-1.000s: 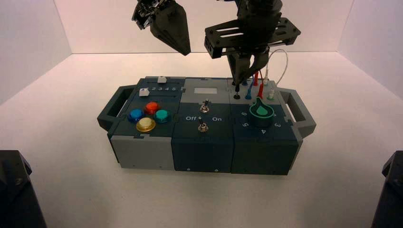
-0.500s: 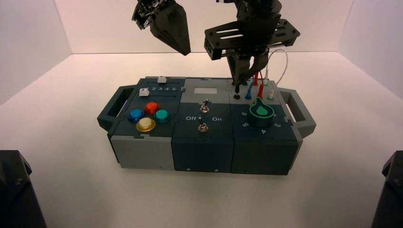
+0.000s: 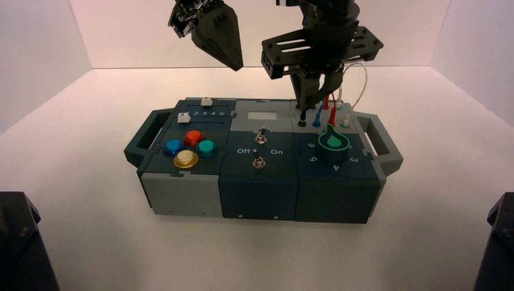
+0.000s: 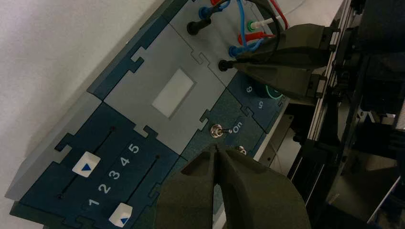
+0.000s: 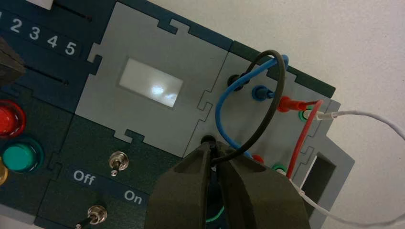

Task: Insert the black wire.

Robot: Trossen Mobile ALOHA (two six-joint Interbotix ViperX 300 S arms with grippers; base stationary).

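A thin, dark grey-black wire (image 5: 276,107) arches in a tall loop at the upper right of the right wrist view. One slim black plug (image 4: 203,24) sits in a socket (image 4: 192,28) at the left wrist view's upper right. The other plug (image 3: 303,113) stands roughly upright at a black socket (image 3: 302,123), upper right of the high view; its depth is unclear.

The robot is wearing black on both arms. Its two grippers, the left one (image 4: 216,149) and the right one (image 5: 213,147), are showing dark, pointy fingers that are getting thin at the tips. The right arm (image 3: 327,36) is carrying a wide black plate (image 3: 288,54) with long slots and little round holes
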